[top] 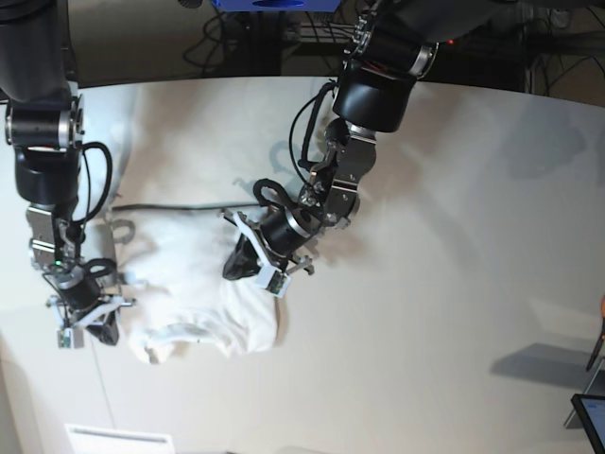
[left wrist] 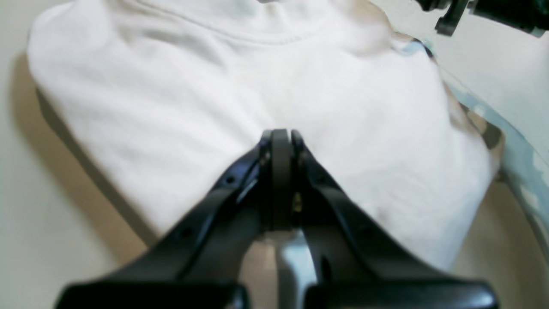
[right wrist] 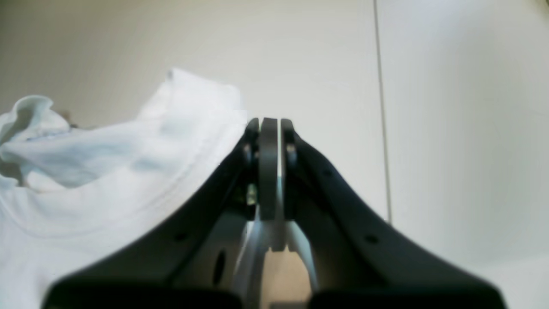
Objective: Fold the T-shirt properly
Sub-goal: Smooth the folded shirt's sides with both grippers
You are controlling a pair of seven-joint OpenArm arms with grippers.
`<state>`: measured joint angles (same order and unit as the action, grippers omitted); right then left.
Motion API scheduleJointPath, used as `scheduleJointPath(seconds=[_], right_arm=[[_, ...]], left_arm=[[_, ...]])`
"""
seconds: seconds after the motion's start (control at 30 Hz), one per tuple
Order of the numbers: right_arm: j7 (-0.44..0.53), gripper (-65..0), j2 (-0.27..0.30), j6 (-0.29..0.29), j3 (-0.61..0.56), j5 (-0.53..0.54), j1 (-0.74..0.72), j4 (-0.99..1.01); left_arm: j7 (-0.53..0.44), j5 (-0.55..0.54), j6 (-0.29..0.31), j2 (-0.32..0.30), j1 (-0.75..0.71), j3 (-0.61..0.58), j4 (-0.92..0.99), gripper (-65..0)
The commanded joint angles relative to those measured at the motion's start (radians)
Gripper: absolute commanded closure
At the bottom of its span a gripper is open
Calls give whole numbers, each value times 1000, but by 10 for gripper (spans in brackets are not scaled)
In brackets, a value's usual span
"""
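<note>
The T-shirt lies bunched into a compact, partly folded bundle on the off-white surface, toward the left of the base view and between the two arms. In that view its ribbed round collar sits at the near edge of the bundle, facing the camera, and the cloth is wrinkled, with several layers lying over one another.

The left gripper hangs over the middle of the T-shirt, its black fingers pressed together with no cloth between them. From the left wrist view the tips sit right at the white fabric; whether they touch it cannot be told. A collar seam runs across the top of that view.

The right gripper is at the bundle's left edge in the base view, low by the surface. Its fingers are drawn together as well, a thin sliver of light showing between them, and they hold nothing. In the right wrist view the T-shirt lies just beside the fingers on their left, a rumpled fold rising at the far end, with bare surface ahead and to the right.
</note>
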<state>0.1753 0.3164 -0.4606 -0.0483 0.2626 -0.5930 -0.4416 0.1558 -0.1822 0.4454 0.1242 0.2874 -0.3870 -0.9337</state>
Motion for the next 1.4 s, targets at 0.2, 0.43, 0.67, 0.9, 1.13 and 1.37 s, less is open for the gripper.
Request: scheduleJointPath(seconds=[0.2, 0.43, 0.67, 0.9, 1.13, 1.37], right_arm=[[-82, -20, 88, -5, 14, 17, 51, -153], [-199, -20, 96, 41, 14, 17, 207, -328], [-227, -20, 69, 64, 6, 17, 242, -343], [-306, -20, 23, 64, 5, 16, 258, -379], [-405, -4, 16, 72, 5, 14, 342, -580], [-438, -3, 16, 127, 5, 14, 443, -731]], left_arm=[[60, 33, -17, -2, -87, 98, -233, 0], [193, 28, -17, -1, -98, 254, -333, 0], [351, 31, -17, 5, -10, 293, -319, 0], [456, 37, -17, 33, 37, 267, -247, 0], [466, 106, -118, 33, -32, 141, -252, 0], [471, 102, -119, 16, -101, 136, -367, 0]])
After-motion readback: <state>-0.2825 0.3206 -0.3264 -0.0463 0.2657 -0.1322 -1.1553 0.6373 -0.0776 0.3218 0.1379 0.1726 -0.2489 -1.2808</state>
